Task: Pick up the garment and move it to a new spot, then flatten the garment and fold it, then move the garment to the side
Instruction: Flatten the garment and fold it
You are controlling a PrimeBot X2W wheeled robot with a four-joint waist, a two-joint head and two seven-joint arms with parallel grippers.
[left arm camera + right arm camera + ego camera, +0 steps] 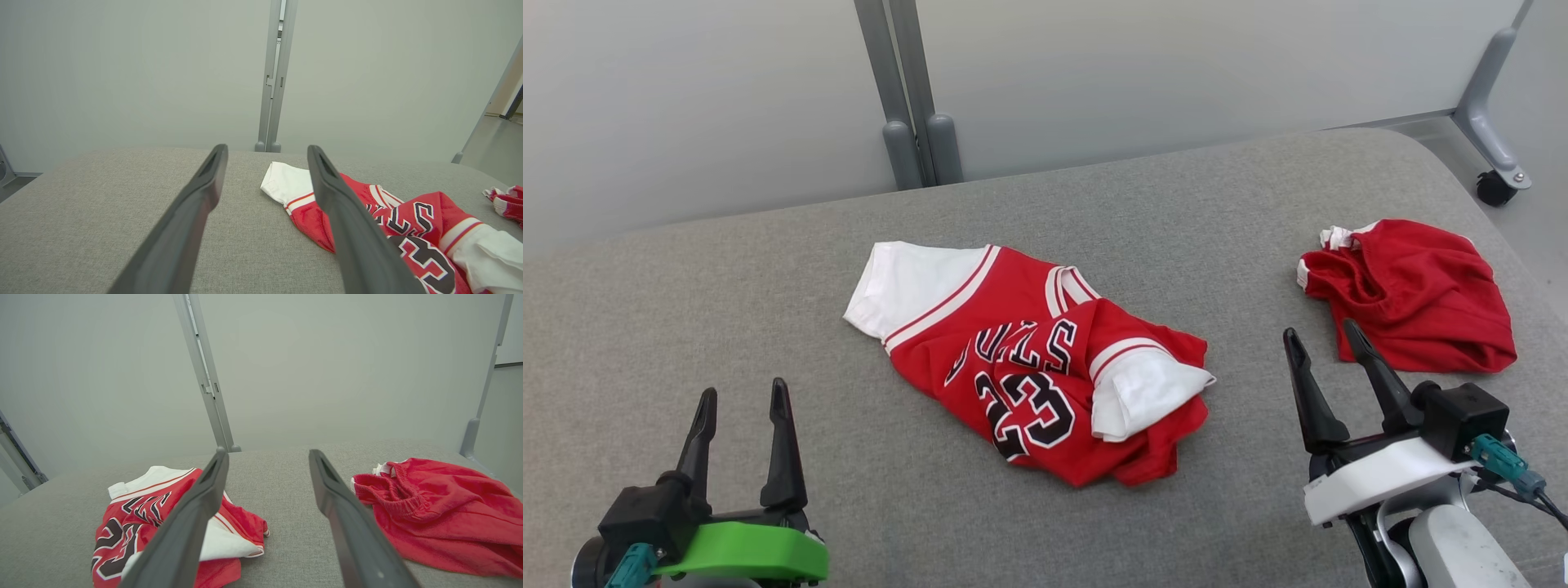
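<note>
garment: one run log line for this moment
stage: before pickup | garment: crumpled on grey surface, untouched | left gripper: open, empty | right gripper: open, empty | other: red cloth heap at right

Bare across the left third of the grey woven upholstered surface point(727, 310), from near edge to far edge. Blocked at centre by a crumpled red jersey T-shirt with white sleeves and black-and-white lettering point(1029, 359). Open again along a strip of bare cloth between that and a bunched red knit garment with a gathered waistband point(1413, 294) at far right. Crowded at that garment's near left corner by the right gripper point(1319, 329). Closed off beyond the far edge by pale partition panels point(686, 106), twin grey metal posts point(915, 122) and, far right, a grey castor leg point(1494, 155).
</note>
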